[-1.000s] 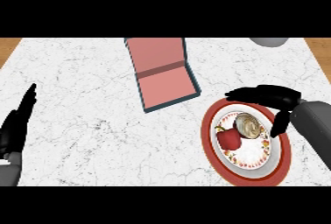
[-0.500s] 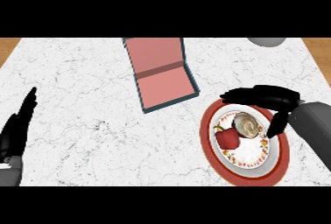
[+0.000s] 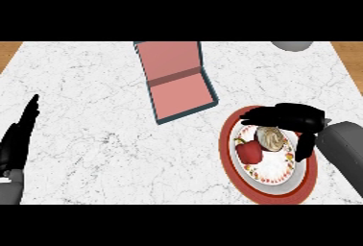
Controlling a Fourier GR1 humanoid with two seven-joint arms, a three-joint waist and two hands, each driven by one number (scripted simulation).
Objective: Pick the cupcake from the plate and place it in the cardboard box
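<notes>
Right hand (image 3: 287,117) arches over the round red-rimmed white plate (image 3: 273,192), fingers curved but not yet closed on the cream-swirled cupcake (image 3: 270,137) beside a red pepper (image 3: 249,152); I'd settle lower, clear of the pepper, before closing, then carry it to the open pink-lined cardboard box (image 3: 177,79); left hand (image 3: 18,141) rests flat-fingered at the counter's left edge.

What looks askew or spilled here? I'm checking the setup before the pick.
Nothing is spilled. The box lies open and turned at an angle to the counter's edges. The cupcake sits on the plate beside a red pepper, under the right hand.
</notes>
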